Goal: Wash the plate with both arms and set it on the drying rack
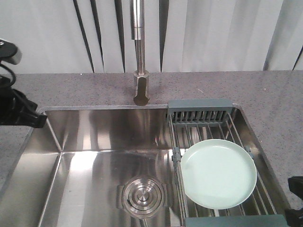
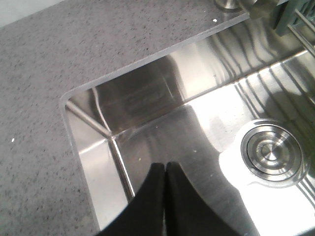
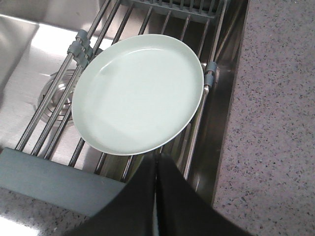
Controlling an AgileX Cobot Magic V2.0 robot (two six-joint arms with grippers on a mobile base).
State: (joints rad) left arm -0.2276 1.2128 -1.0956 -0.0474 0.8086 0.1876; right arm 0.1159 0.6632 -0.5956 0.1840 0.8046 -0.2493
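Right wrist-mounted view shows the right claw [image 3: 156, 169] at the bottom centre of the frame, its two black fingers pressed together with nothing between them. Just above its tips lies the round pale mint-green plate [image 3: 139, 93], flat on the steel wire drying rack [image 3: 78, 46] with grey-blue plastic end pieces, which spans the right part of the stainless steel sink [image 3: 29, 64]. Speckled grey stone worktop [image 3: 275, 108] fills the right side of that frame.

Left wrist-mounted view shows the left claw [image 2: 166, 169] at the bottom centre, likewise closed and empty, hanging over the sink's left corner. The round steel drain strainer [image 2: 270, 152] sits at the right.

From the front-facing view, the plate [image 1: 218, 173] rests at lower right and a steel tap [image 1: 140, 52] rises at the top centre.
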